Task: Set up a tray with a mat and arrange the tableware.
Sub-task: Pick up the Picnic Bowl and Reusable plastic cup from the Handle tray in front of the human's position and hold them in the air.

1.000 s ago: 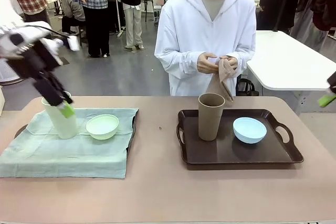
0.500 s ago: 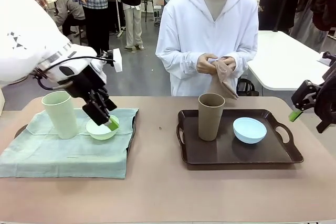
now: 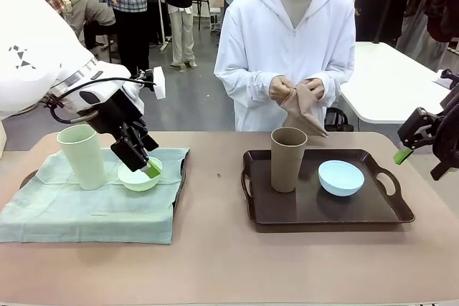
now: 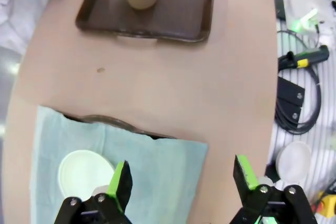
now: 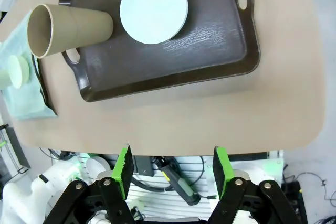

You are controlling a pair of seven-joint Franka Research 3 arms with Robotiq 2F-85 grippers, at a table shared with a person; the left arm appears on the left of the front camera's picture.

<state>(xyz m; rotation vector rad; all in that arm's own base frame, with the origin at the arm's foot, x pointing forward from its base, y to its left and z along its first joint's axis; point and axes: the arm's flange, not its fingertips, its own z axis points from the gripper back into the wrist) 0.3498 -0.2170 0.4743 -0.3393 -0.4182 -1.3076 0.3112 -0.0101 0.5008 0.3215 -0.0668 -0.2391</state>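
Note:
A pale green mat (image 3: 93, 202) covers the left tray (image 3: 29, 176). A pale green tumbler (image 3: 81, 155) stands upright on it beside a pale green bowl (image 3: 138, 175). My left gripper (image 3: 145, 163) hangs open just over the bowl's right rim, holding nothing. In the left wrist view, the bowl (image 4: 84, 170) lies by one finger of the gripper (image 4: 182, 179), and the mat (image 4: 152, 166) spreads below. The bare brown tray (image 3: 323, 209) holds a brown tumbler (image 3: 288, 159) and a light blue bowl (image 3: 341, 177). My right gripper (image 3: 419, 141) is open, off to that tray's right. The right wrist view has the gripper (image 5: 172, 167) clear of the tray (image 5: 210, 72), bowl (image 5: 154, 8) and tumbler (image 5: 68, 27).
A person in a white hoodie stands at the far side, both hands on a brownish cloth (image 3: 305, 109). Bare tabletop (image 3: 215, 249) runs between the trays and along the front edge. A white table (image 3: 394, 84) stands behind on the right.
My left gripper has swung right from the green tumbler's rim to over the green bowl. The right gripper has come further into the picture at the right edge.

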